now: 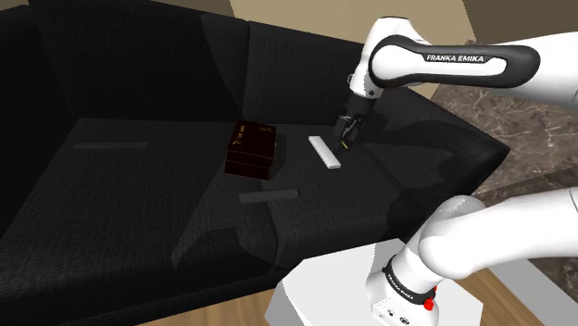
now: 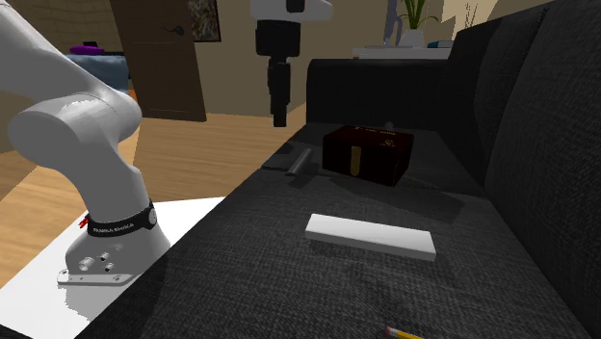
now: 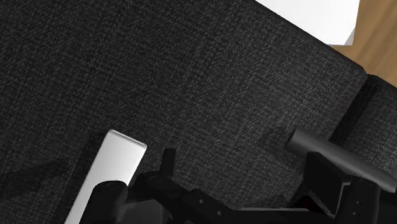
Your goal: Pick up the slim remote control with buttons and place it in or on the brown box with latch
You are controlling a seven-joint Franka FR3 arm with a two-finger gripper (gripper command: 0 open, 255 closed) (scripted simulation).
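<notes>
Flat white slab remote (image 2: 371, 237) on coarse-woven black sofa (image 2: 289, 289), gripper (image 2: 279, 119) nearby (grip state unclear)

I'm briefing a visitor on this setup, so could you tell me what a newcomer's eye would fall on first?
The bright white remote stands out most, lying flat on the black sofa seat. Just to the shoulder view's left of it sits the dark brown box, lid shut. The black gripper hangs close above the remote's other side.
</notes>
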